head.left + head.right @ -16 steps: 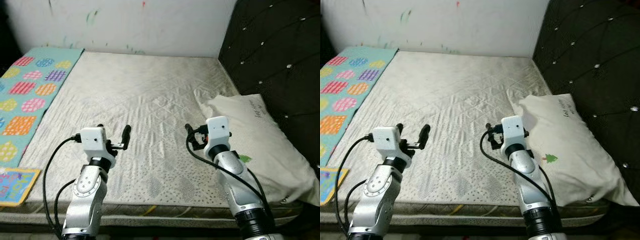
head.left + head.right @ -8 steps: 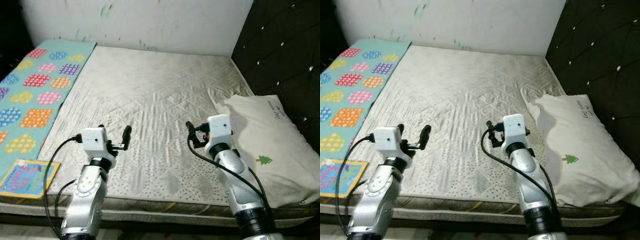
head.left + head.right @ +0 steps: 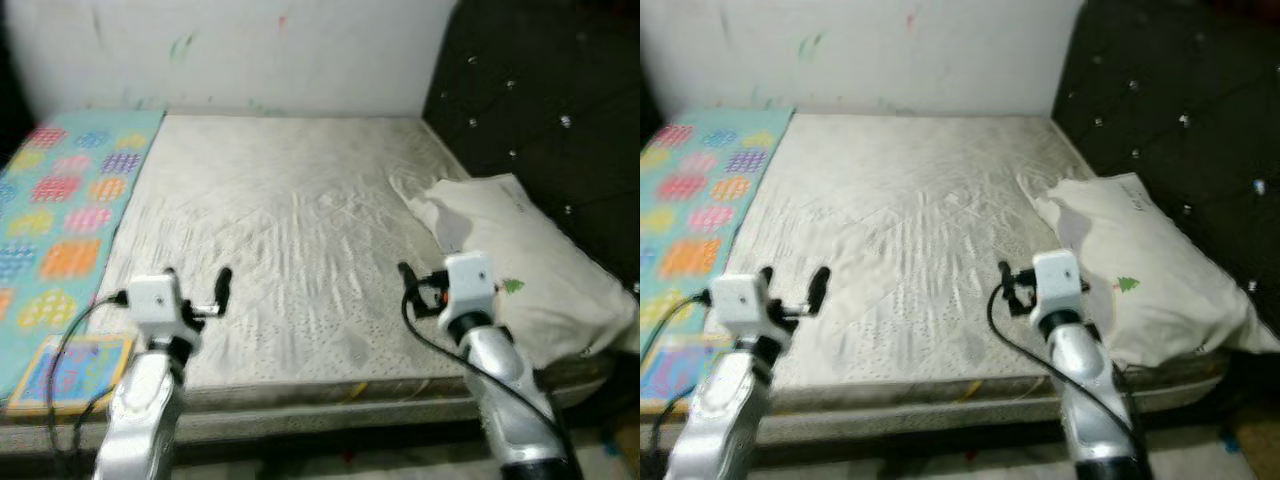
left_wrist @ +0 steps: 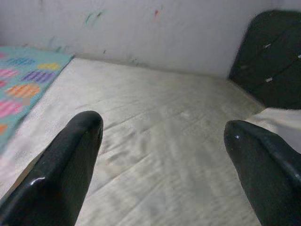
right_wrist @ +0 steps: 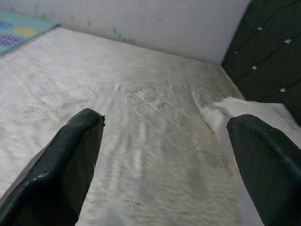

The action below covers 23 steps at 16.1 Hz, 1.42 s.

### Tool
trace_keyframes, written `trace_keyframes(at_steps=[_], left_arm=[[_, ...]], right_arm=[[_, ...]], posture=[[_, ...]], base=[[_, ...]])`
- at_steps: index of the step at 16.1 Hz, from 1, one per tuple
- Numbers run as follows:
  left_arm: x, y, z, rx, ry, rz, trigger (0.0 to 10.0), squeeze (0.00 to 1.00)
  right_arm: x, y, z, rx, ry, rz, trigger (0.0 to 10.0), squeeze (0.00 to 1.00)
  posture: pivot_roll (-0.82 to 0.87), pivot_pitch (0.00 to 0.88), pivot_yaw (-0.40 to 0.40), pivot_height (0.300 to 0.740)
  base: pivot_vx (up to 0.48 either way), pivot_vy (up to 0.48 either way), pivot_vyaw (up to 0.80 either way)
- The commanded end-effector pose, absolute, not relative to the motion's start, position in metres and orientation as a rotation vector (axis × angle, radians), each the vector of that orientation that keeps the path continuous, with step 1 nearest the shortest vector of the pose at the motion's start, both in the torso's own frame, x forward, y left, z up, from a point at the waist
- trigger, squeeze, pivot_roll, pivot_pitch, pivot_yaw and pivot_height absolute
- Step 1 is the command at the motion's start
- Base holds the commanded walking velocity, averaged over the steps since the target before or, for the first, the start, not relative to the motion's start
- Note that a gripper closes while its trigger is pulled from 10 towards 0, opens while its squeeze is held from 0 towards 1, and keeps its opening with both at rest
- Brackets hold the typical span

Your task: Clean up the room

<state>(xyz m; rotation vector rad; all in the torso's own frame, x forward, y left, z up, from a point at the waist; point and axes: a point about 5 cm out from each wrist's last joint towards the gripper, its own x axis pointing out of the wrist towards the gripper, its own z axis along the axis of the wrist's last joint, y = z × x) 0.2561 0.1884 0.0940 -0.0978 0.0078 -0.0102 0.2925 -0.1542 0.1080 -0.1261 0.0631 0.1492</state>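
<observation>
Overhead, bare mattress [image 3: 290, 230], pillow [image 3: 520, 265] right, apparently a book [image 3: 70, 370] left, both grippers' fingers [image 4: 66, 165] spread

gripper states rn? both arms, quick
Left gripper: open, holding nothing, above the mattress.
Right gripper: open, holding nothing, beside the pillow.

Premises presenting as a home bedroom: a bare quilted mattress [image 3: 290, 240] is lying against a dark tufted headboard [image 3: 540, 120], a pillow [image 3: 510, 265] resting on it.
</observation>
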Motion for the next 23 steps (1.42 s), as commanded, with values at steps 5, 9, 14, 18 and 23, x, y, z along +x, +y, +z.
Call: trace_keyframes(at_steps=[5,9,14,18,23], left_arm=[[0.2570,0.1873,0.0983,-0.100,-0.008,-0.015,10.0,0.00],[0.2568,0.1834,0.0990,-0.121,-0.014,-0.054,10.0,0.00],[0.2577,0.1819,0.0996,-0.120,-0.013,-0.064,10.0,0.00],[0.2588,0.1803,0.1001,-0.112,-0.013,-0.076,10.0,0.00],[0.2600,0.1793,0.1002,-0.106,-0.013,-0.084,10.0,0.00]], right_arm=[[0.2988,-0.1507,0.1195,-0.126,0.030,0.156,10.0,0.00],[0.2991,-0.1504,0.1188,-0.133,0.033,0.157,10.0,0.00],[0.2999,-0.1510,0.1196,-0.140,0.034,0.157,10.0,0.00],[0.3017,-0.1495,0.1197,-0.142,0.033,0.160,10.0,0.00],[0.3027,-0.1493,0.1194,-0.143,0.035,0.158,10.0,0.00]], posture=[[-0.08,0.000,-0.049,0.740],[-0.09,0.000,-0.047,0.740],[-0.09,0.003,-0.052,0.740],[-0.09,0.003,-0.050,0.740],[-0.09,0.003,-0.048,0.740]], base=[[0.000,0.281,0.00],[0.000,0.000,0.00],[0.230,0.000,0.00],[0.308,0.000,0.00],[0.309,0.000,0.00]])
